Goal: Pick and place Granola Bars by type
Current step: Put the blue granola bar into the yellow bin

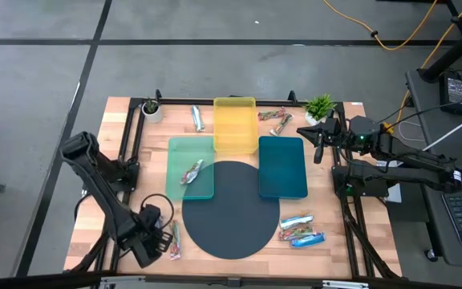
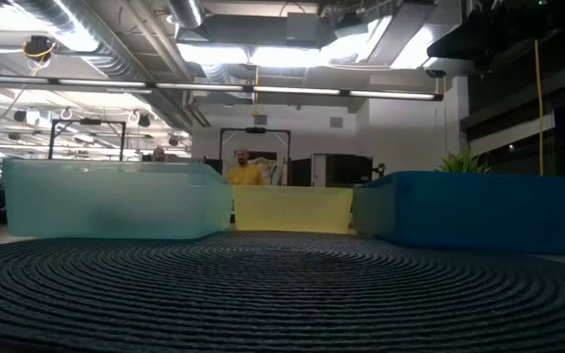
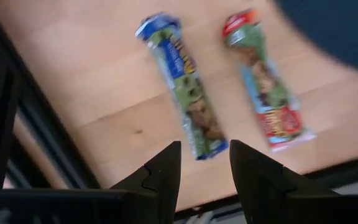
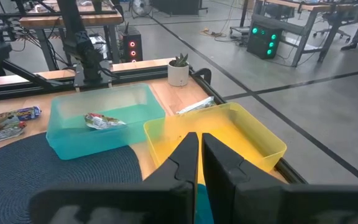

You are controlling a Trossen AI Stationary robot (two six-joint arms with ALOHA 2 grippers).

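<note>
Wooden desk [image 1: 95,172]. Round dark woven mat [image 1: 231,210], centre front. Blue tray [image 1: 283,167], green tray [image 1: 184,152], yellow tray [image 1: 234,124] behind it. Left claw [image 3: 204,165]: fingers apart, empty, above two bars at the front left: blue-wrapped granola bar [image 3: 182,84], red-and-green granola bar [image 3: 263,81]. Right claw [image 4: 200,152]: fingers together, empty, raised near the blue tray. One silver granola bar [image 4: 104,121] in the green tray; blue-white bars [image 1: 299,229] front right.

Three trays are sitting on the table [image 1: 375,241]: one pale green tray [image 1: 189,148], one yellow tray [image 1: 235,132], one blue tray [image 1: 283,172]. One round dark mat [image 1: 231,213] is lying among them. Two plants are standing behind: a small potted plant [image 1: 151,107] and a bushy potted plant [image 1: 319,107]. Granola bars [image 1: 197,118] are numbering at least eight, the right-hand cluster [image 1: 299,230] resisting an exact count
</note>
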